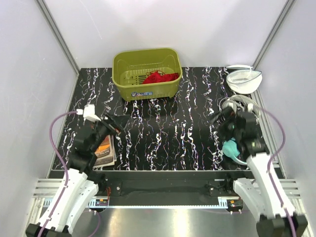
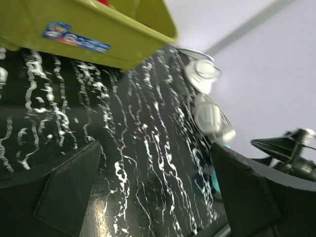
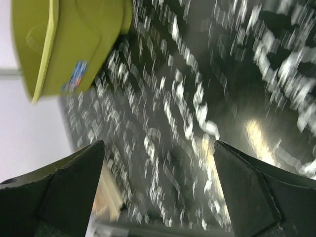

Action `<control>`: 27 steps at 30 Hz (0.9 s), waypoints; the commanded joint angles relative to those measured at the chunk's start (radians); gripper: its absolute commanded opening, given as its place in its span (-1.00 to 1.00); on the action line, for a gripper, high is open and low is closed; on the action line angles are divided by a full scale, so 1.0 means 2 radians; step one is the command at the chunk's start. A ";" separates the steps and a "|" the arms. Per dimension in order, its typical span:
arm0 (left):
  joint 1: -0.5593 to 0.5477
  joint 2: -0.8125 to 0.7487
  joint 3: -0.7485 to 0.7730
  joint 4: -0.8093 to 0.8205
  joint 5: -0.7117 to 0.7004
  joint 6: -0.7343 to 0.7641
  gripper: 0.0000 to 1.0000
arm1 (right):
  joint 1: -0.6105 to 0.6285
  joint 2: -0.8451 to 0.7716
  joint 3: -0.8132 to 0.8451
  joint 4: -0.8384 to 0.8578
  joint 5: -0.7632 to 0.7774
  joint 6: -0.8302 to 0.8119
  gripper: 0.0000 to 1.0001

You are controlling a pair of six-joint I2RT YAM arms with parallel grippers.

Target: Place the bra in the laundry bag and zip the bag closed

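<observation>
While the bra (image 1: 160, 77) lies bunched inside the olive-green basket (image 1: 123, 74) at the far side of the table (image 1: 173, 133), you'll find the laundry bag (image 1: 240, 101) at the right, partly hidden behind your right gripper (image 3: 158, 168). That gripper and your left gripper (image 2: 155, 168) both gape wide, holding nothing.

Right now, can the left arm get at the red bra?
Probably yes, from above only. The bra lies inside the green basket, open on top; its wall blocks a low approach. The left fingers are open and empty.
</observation>
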 commanded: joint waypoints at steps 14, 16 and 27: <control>0.007 0.062 0.197 -0.201 -0.044 0.134 0.98 | -0.127 0.723 0.798 -0.090 0.364 -0.117 1.00; 0.007 0.086 0.207 -0.212 -0.015 0.146 0.98 | -0.143 0.768 0.883 -0.116 0.370 -0.129 0.99; 0.009 0.179 0.255 -0.223 -0.008 0.205 0.92 | -0.181 0.880 0.922 -0.143 0.386 -0.180 0.91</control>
